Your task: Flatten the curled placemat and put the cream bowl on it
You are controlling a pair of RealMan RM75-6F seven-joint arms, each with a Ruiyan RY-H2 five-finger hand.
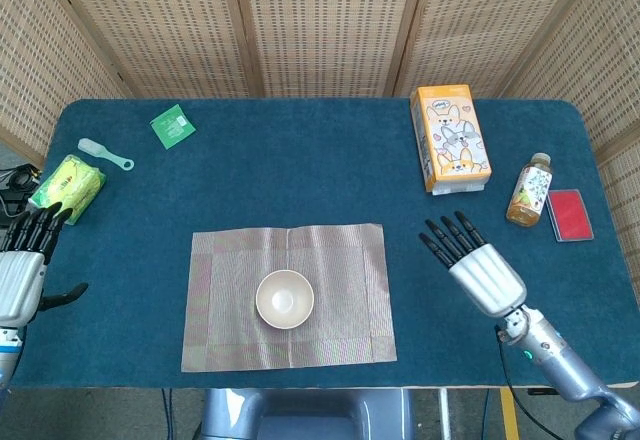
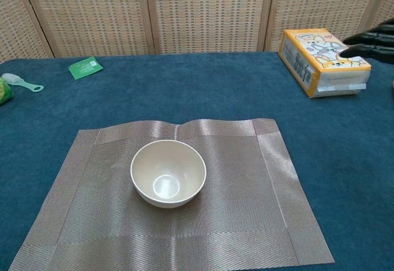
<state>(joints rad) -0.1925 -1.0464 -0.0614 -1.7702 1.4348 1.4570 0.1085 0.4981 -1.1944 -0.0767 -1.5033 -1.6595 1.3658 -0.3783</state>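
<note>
The cream bowl (image 1: pixel 284 299) (image 2: pixel 168 172) stands upright on the grey woven placemat (image 1: pixel 340 260) (image 2: pixel 246 185), which lies flat apart from a small ripple at its far edge. My right hand (image 1: pixel 473 264) hovers to the right of the mat, off it, fingers spread and holding nothing; only its fingertips (image 2: pixel 369 43) show at the right edge of the chest view. At the table's left edge my left hand (image 1: pixel 22 270) is open and empty, far from the mat.
An orange tissue box (image 1: pixel 449 137) (image 2: pixel 322 61), a drink bottle (image 1: pixel 528 189) and a red card (image 1: pixel 570 214) lie at the right. A green packet (image 1: pixel 172 125) (image 2: pixel 85 67), a small brush (image 1: pixel 104 153) and a yellow-green pack (image 1: pixel 69 183) lie at the far left.
</note>
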